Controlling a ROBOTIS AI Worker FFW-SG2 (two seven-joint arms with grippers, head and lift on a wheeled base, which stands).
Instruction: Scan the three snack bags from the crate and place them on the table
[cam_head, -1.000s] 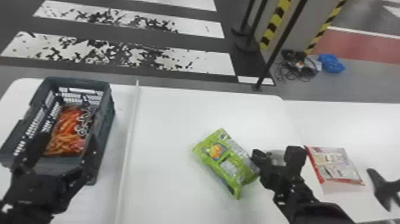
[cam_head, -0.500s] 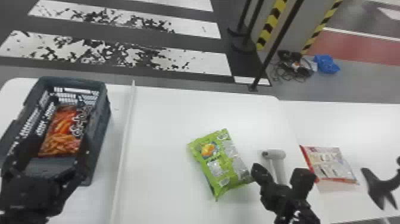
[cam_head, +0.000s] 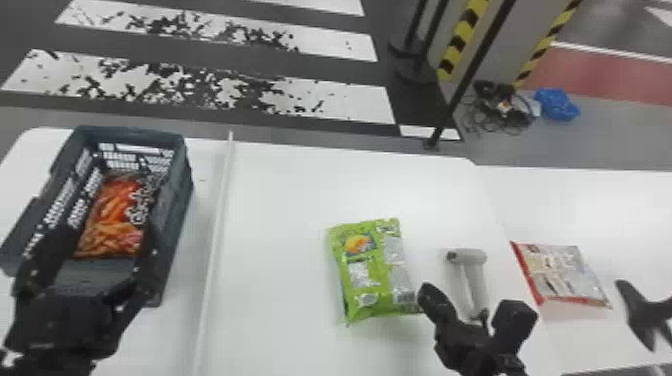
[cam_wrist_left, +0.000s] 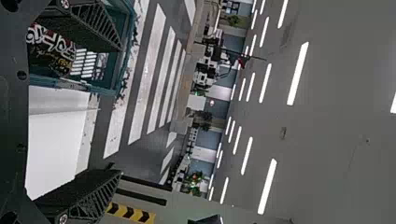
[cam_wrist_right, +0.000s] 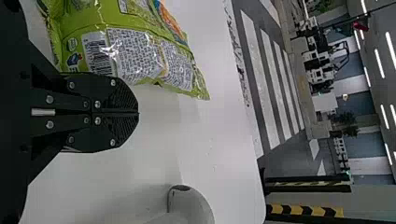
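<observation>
Apparently down to the pick of snack bag number 3, with 2 bags already out. Seen inside the crate (cam_head: 129, 135): the orange snack bag (cam_head: 112, 220), lying just ahead of the left gripper (cam_wrist_left: 121, 109), framed by the spread jaws in the head view but not gripped. Holds nothing there; seems aimed outward more than down.

To the right of those open jaws, past the white divider strip (cam_head: 215, 240), lies the green snack bag (cam_head: 372, 270), flat on the counter (cam_head: 280, 200). Just left of the right gripper (cam_wrist_right: 138, 113), with its jaws closed on each other and empty. Cannot tell touch from a slight gap between bag and jaws. On the other side of the closed jaws, a little ahead, the handheld scanner (cam_head: 465, 256). Farther right, the red-and-white snack bag (cam_head: 565, 272), on the adjoining tabletop (cam_head: 600, 200).

For the next move, tip the left jaws down, lower inside the crate walls, then close on the orange bag without catching the rim. For the scan, open the right jaws before going for the scanner handle, and keep clear of the green bag's near corner. Cannot tell scanned from unscanned for the green bag.
</observation>
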